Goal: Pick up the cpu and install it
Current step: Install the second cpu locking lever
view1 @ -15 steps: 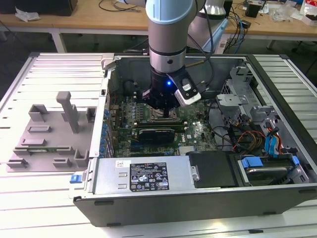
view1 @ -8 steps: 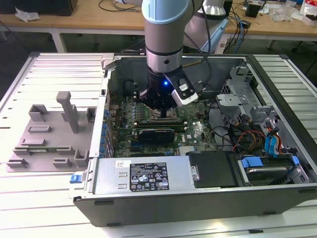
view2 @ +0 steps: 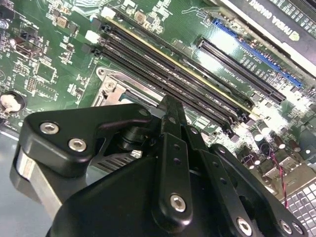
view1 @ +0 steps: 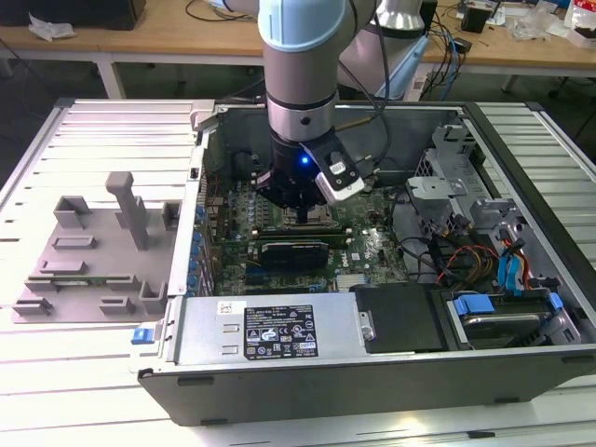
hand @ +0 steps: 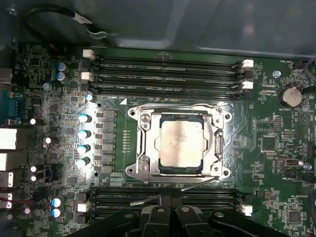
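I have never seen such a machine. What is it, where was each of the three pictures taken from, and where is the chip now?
The machine is a robot arm reaching down into an open computer case. The exterior view is taken from a camera off the arm and shows the whole scene. Both wrist views come from cameras riding on the arm, looking at the green motherboard. The black linkage in them is the pincer. In the first wrist view the cpu, a silvery square, lies inside the metal socket frame, between rows of long memory slots. The pincer is beside the socket, not on the chip.
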`<state>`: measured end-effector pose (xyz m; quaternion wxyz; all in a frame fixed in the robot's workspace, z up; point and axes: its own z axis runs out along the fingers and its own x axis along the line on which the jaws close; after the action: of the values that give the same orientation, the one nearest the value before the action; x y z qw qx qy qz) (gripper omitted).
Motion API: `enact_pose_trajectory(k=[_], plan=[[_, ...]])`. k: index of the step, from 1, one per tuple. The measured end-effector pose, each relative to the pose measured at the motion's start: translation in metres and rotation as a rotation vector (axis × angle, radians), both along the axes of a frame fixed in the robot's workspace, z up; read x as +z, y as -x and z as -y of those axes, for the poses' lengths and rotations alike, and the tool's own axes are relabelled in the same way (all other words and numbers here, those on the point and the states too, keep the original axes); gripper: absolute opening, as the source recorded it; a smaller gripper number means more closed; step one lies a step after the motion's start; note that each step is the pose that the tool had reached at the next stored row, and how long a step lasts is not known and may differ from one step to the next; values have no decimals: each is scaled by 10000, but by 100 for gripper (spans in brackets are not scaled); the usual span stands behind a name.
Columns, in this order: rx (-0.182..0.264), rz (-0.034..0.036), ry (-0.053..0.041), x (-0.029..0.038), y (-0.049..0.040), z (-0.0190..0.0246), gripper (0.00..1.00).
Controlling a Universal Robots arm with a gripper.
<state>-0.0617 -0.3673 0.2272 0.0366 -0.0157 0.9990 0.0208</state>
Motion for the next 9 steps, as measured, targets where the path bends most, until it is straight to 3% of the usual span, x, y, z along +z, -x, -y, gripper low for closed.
enact_pose_trajectory(k=[9], plan=[[6, 0, 0, -79, 29, -1, 11]])
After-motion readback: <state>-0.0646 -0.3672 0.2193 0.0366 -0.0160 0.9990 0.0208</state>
